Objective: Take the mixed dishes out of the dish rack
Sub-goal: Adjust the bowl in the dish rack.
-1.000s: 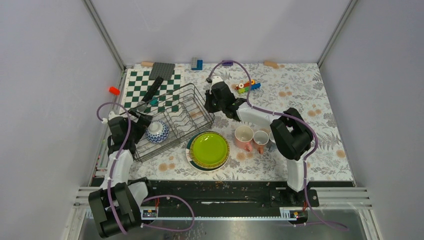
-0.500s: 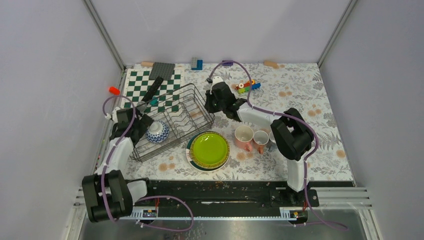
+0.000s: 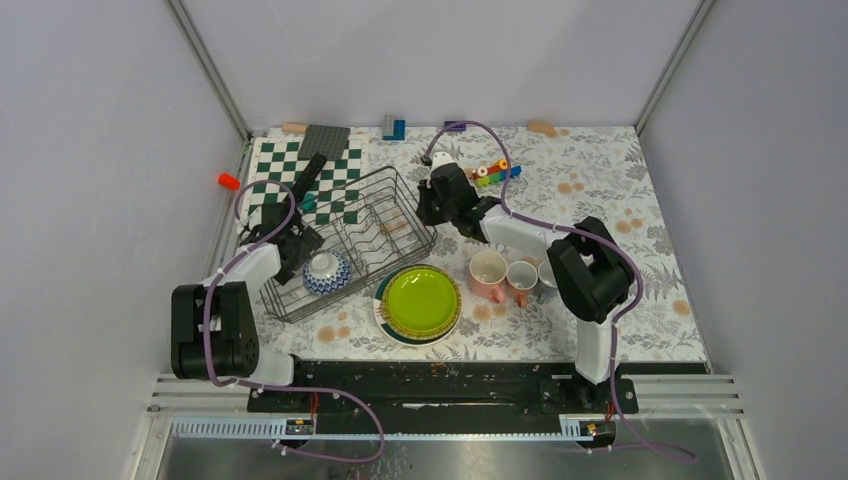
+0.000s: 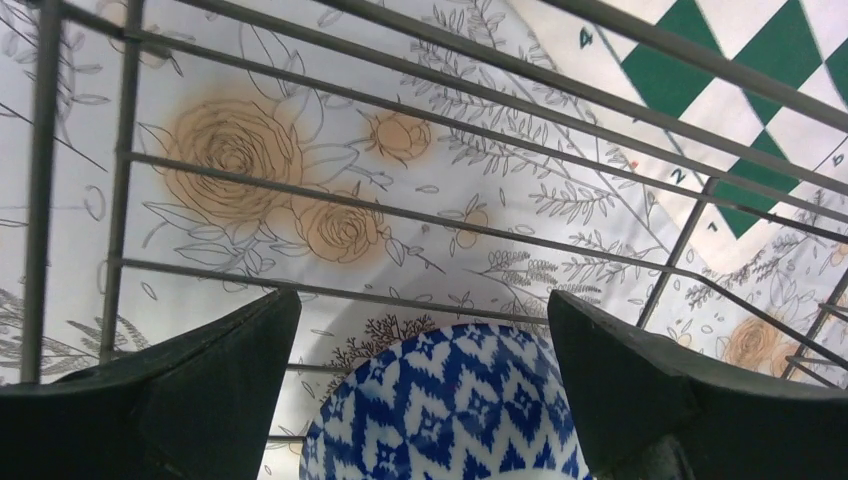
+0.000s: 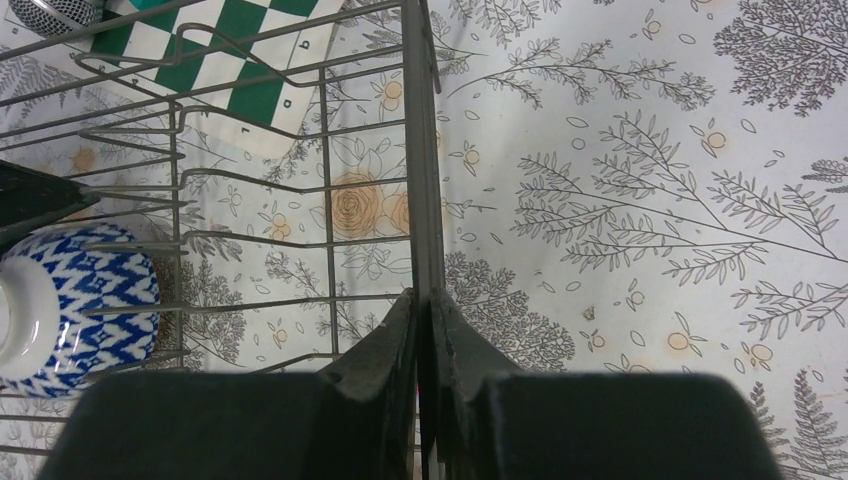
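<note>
Now that the left hand, spread wide, has reached the blue-patterned bowl, unloading nears completion; the right hand clamps the dish rack.

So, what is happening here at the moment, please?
The robot is unloading the dish rack. Its right gripper is shut on the rack's rim wire, while the left gripper, open, hangs over the blue-and-white bowl, the only dish inside the rack. The plates lie stacked on the table in front of the rack, with two pink cups beside them.
</note>
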